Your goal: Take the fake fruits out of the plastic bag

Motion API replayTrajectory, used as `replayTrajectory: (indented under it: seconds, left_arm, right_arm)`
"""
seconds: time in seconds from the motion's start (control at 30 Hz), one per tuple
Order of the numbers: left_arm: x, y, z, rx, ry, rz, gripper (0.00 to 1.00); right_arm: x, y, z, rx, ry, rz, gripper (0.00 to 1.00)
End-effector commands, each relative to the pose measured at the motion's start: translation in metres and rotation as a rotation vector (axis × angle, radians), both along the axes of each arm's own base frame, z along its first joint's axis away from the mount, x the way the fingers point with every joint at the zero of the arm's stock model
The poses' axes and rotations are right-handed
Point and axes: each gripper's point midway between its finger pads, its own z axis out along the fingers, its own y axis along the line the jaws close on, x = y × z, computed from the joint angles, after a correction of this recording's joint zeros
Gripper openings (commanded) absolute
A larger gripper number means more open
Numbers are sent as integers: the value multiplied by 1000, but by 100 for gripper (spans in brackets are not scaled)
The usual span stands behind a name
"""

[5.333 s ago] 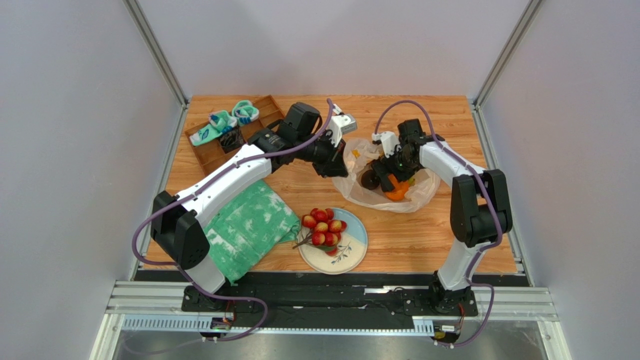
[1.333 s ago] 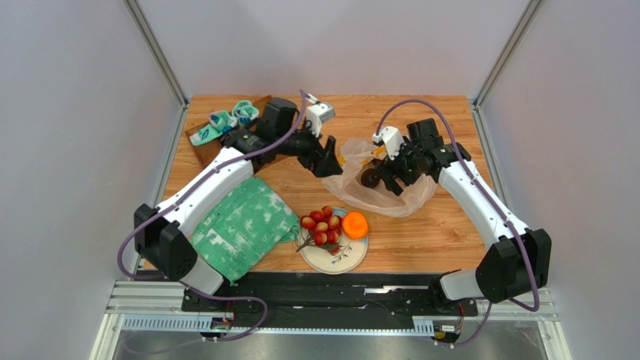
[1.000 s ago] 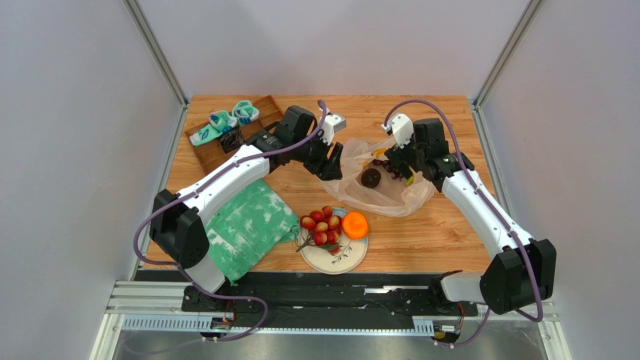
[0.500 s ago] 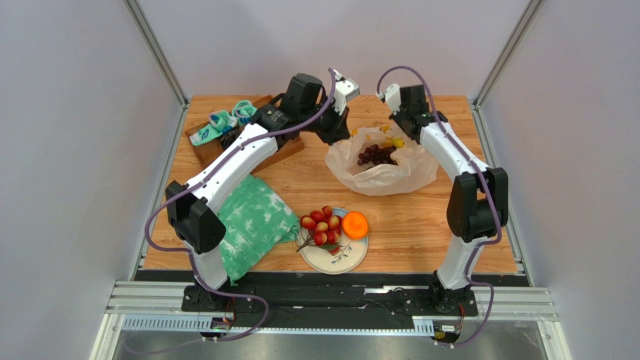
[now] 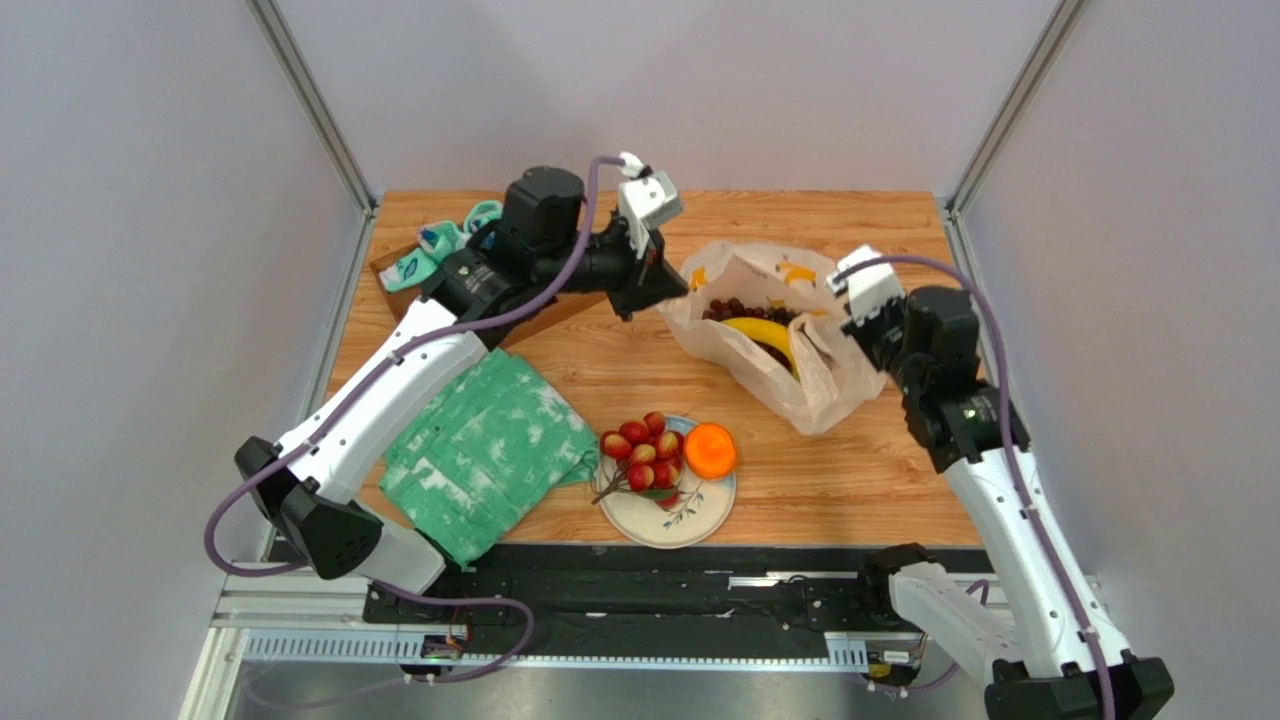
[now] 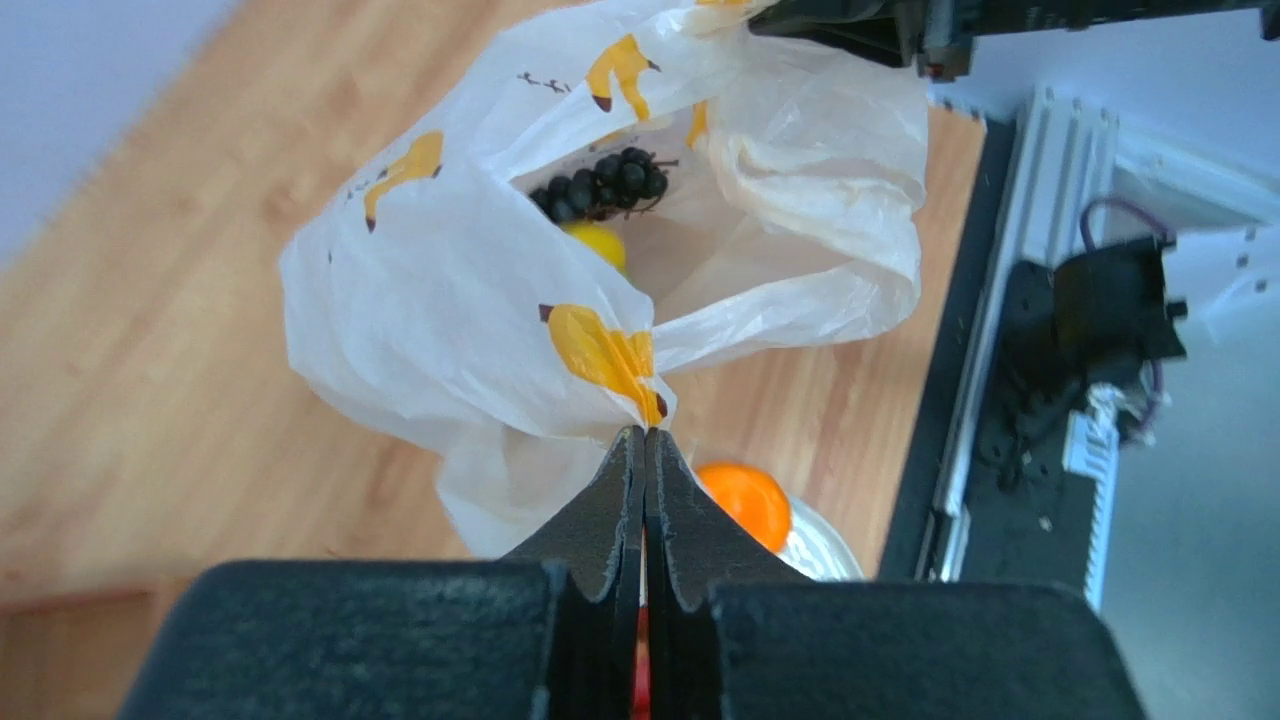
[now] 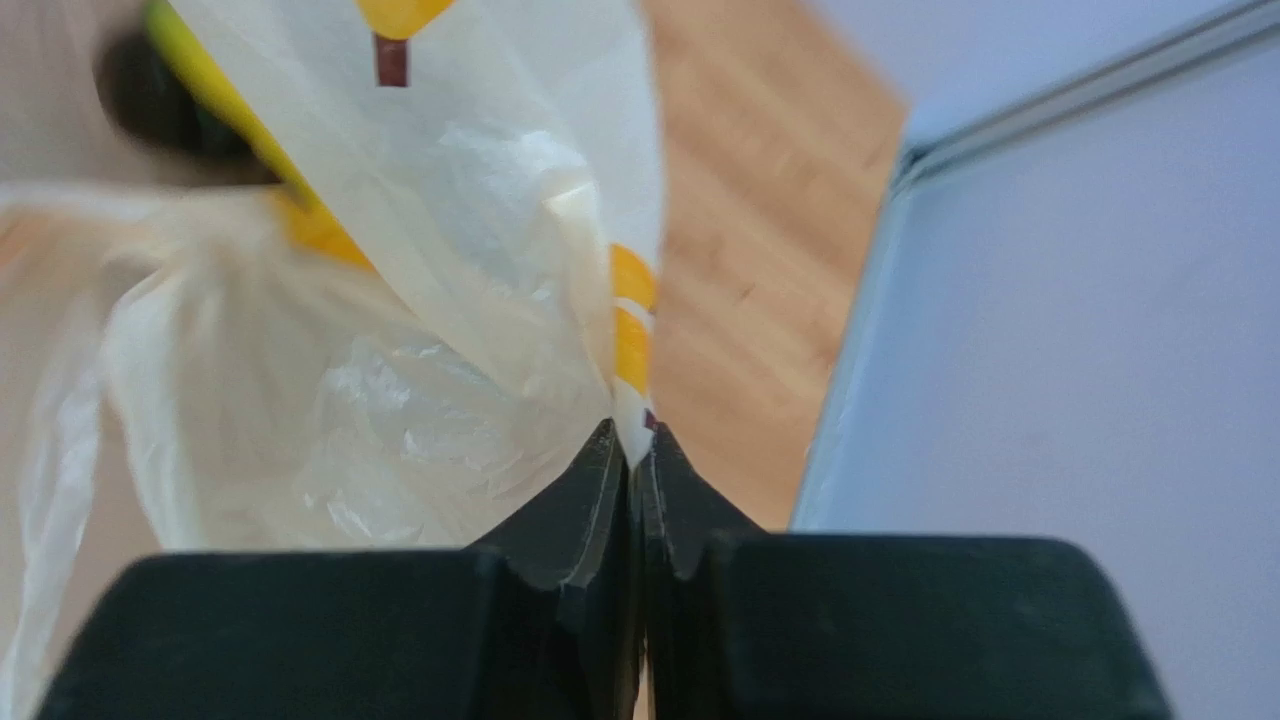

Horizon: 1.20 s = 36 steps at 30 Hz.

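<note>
- We see the plastic bag (image 5: 819, 393), thin and whitish with orange-yellow prints. Its mouth is spread open, with opposite edges pinched by the left gripper (image 6: 646, 438) and the right gripper (image 7: 631, 432).
- Inside it we make out a yellow banana (image 5: 762, 332) beside a dark grape bunch (image 5: 733, 311).
- Outside the bag, we find the orange (image 5: 709, 450) and the red ball cluster (image 5: 643, 453) side by side on a plate (image 5: 684, 519).

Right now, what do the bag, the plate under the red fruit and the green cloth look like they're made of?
Bag: thin plastic film, translucent with a slight sheen, crinkled all over. Plate: probably glazed ceramic, smooth pale surface with a painted sprig; melamine is possible. Green cloth: woven or knit fabric, matte, mottled green-white, lying in soft folds.
</note>
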Motion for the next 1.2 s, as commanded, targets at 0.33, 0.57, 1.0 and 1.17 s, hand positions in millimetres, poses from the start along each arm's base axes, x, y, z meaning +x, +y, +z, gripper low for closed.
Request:
replayTrajectory:
  seconds: [0.33, 0.57, 1.0, 1.17]
  left_arm:
    - [9, -23, -115, 132, 300, 30, 0]
    - [22, -29, -101, 106, 291, 70, 0]
    - [39, -26, -81, 95, 221, 133, 0]
    - [35, -29, -79, 81, 234, 107, 0]
  right_arm:
    - [-25, 57, -34, 162, 299, 251, 77]
    - [-32, 124, -13, 233, 300, 527, 61]
    - [-2, 114, -136, 14, 593, 527, 22]
    - [43, 95, -162, 7, 620, 297, 44]
